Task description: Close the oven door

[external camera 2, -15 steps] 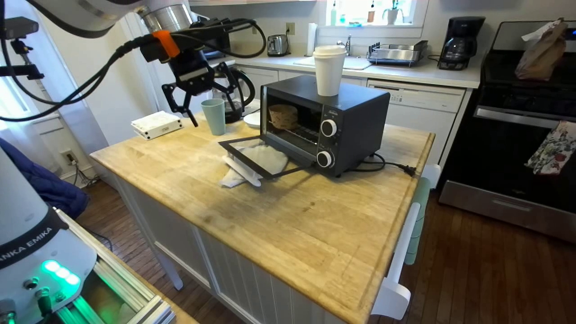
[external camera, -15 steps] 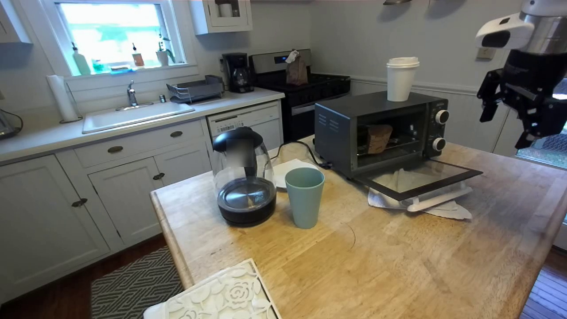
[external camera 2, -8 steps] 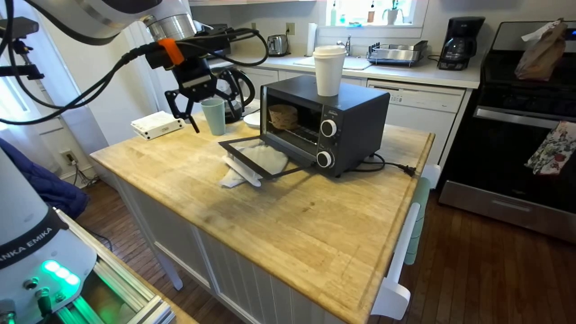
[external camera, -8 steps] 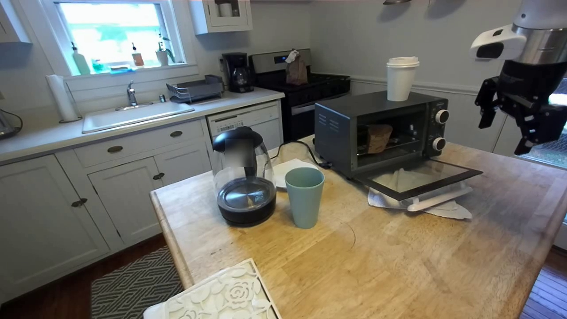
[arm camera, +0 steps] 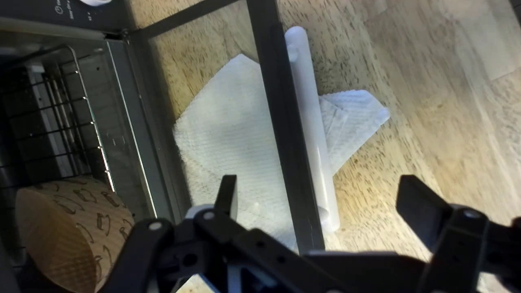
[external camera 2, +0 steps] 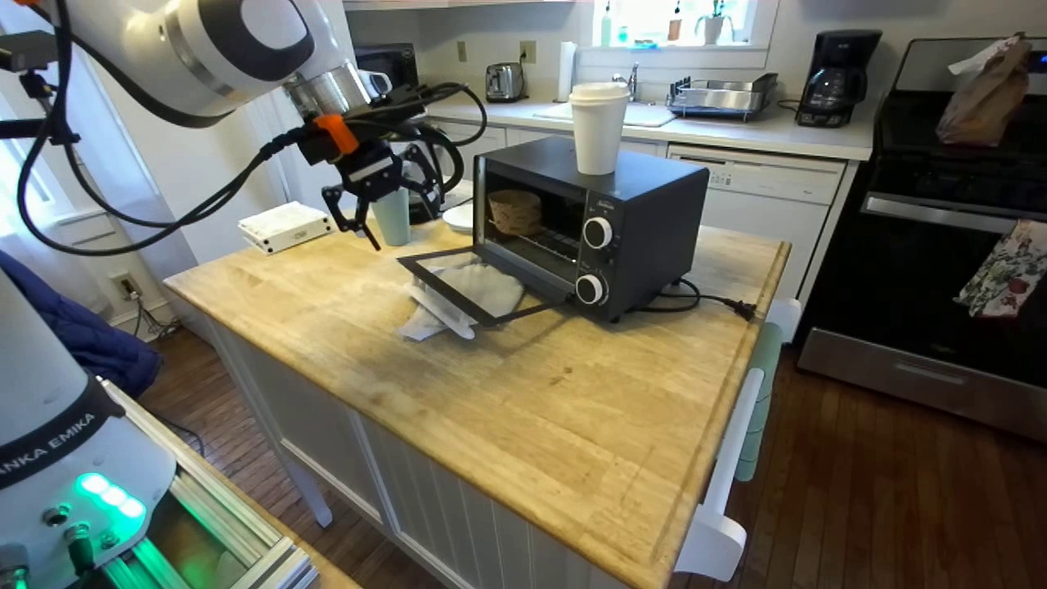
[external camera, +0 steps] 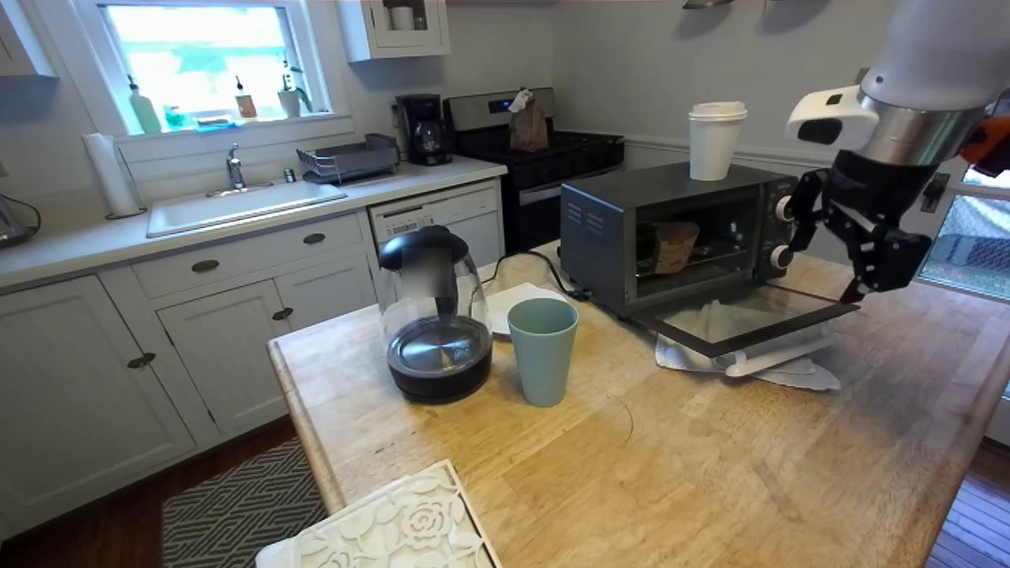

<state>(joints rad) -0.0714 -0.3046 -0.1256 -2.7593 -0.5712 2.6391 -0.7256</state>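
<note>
Base (external camera 2: pixel 45 491): pale grey, with a black band (external camera 2: pixel 49 446) reading "ANKA EMIKA" — cut off at the start — and glowing green-white lights (external camera 2: pixel 113 496)
Arm (external camera 2: pixel 204 53): white, rounded shells, dark grey trim
Wrist collar (external camera 2: pixel 331 92): shiny silver metal
Cables (external camera 2: pixel 245 180): black, beside an orange wrap (external camera 2: pixel 337 133)
Gripper (arm camera: pixel 321 199): black, angular links, pale round screws (arm camera: pixel 209 215)

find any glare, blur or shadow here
In both exterior views, the window is blown out; in an exterior view, a blurred square hides part of the kettle; in the wrist view, the oven door is crisp, the oven cavity dark.
</note>
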